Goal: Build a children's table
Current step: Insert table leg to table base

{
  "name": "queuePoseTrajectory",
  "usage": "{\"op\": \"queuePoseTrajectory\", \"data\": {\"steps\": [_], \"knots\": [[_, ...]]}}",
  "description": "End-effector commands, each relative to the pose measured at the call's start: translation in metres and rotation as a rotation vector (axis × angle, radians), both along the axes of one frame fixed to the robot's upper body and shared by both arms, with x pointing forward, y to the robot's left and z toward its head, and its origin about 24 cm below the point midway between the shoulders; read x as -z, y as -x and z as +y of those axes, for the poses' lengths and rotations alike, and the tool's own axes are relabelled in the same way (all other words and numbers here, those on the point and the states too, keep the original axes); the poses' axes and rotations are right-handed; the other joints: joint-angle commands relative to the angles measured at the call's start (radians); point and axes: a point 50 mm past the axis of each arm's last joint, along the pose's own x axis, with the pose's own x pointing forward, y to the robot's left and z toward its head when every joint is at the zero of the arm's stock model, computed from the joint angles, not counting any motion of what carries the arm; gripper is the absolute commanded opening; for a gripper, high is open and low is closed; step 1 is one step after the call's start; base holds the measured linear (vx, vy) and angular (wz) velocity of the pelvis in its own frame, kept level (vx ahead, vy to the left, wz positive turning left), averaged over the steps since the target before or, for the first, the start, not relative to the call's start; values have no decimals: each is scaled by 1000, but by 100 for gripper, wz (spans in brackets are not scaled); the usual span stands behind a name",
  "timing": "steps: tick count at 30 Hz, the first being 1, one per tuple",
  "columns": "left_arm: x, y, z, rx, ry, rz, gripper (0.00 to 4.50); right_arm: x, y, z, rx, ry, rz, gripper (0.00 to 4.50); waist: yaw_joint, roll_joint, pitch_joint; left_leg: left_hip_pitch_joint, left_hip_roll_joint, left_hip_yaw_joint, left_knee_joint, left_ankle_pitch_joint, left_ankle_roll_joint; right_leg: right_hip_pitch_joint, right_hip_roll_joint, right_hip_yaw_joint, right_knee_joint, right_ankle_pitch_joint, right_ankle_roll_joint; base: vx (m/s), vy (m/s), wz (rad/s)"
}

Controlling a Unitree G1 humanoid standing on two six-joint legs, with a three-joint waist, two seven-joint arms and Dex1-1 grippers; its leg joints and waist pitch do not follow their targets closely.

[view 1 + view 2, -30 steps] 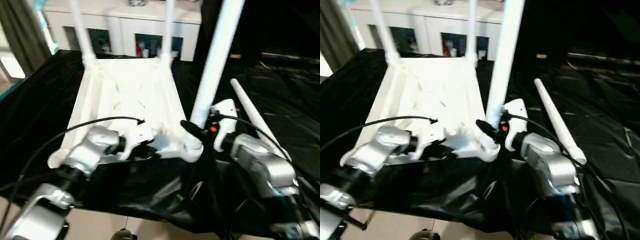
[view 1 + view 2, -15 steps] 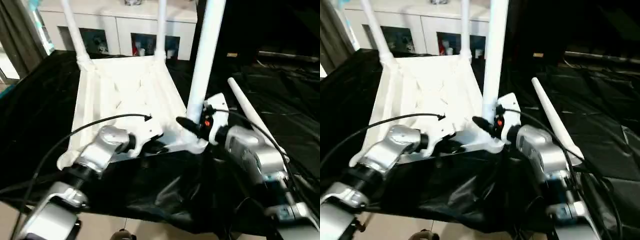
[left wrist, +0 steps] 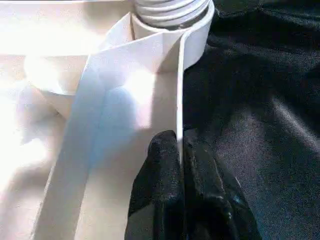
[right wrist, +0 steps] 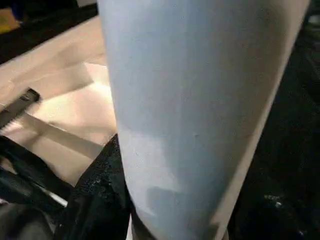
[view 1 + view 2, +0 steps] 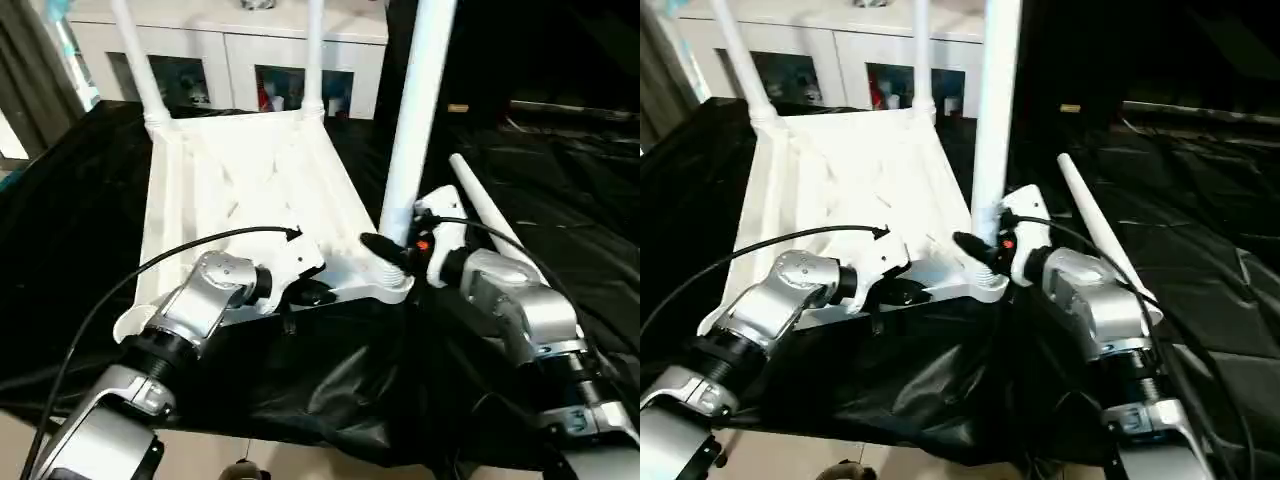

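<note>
Black plastic sheeting (image 5: 560, 200) is covering the whole work surface, and a white cabinet with glass doors (image 5: 250, 60) is sitting behind it, its contents too dim to read. The white table top (image 5: 240, 190) is lying upside down on the sheet, ribbed side up, with two legs (image 5: 140, 70) standing in the far corner sockets, their upper ends cut off by the frame. The left gripper (image 3: 181, 165) is pinching the thin near edge of the top, fingers pressed together on the rim just beside the near right corner socket (image 3: 172, 15). The right gripper (image 5: 385, 250) is gripping a third leg (image 5: 415, 120) standing upright at that socket; its fingers (image 4: 95, 195) are mostly hidden behind the tube, and how deep the leg is seated is hard to make out. A fourth leg (image 5: 490, 220) is lying loose on the sheet, partly covered by the right forearm.
</note>
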Motion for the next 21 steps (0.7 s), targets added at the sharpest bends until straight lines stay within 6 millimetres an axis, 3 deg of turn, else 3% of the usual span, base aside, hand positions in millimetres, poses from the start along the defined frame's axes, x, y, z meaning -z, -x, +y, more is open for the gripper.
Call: {"op": "queuePoseTrajectory", "data": {"steps": [1,15,21], "knots": [[-5,-4,11,-64,34,-28,0,-6,-2,-6,20,-2,-11,193,12,-21,-74,12,29,-6,-65,-181,20,50,-60,39,-79,-224,-171,0,0,0],[-10,-7,8,-43,33,-51,0,12,-10,-1,60,-121,77,193,10,-16,-76,13,30,-7,-65,-195,16,50,-62,38,-78,-215,-193,0,0,0],[-11,-8,10,-46,27,-58,0,22,-10,-10,114,-216,123,191,10,-17,-76,14,30,-7,-65,-198,19,50,-62,37,-78,-213,-200,0,0,0]]}}
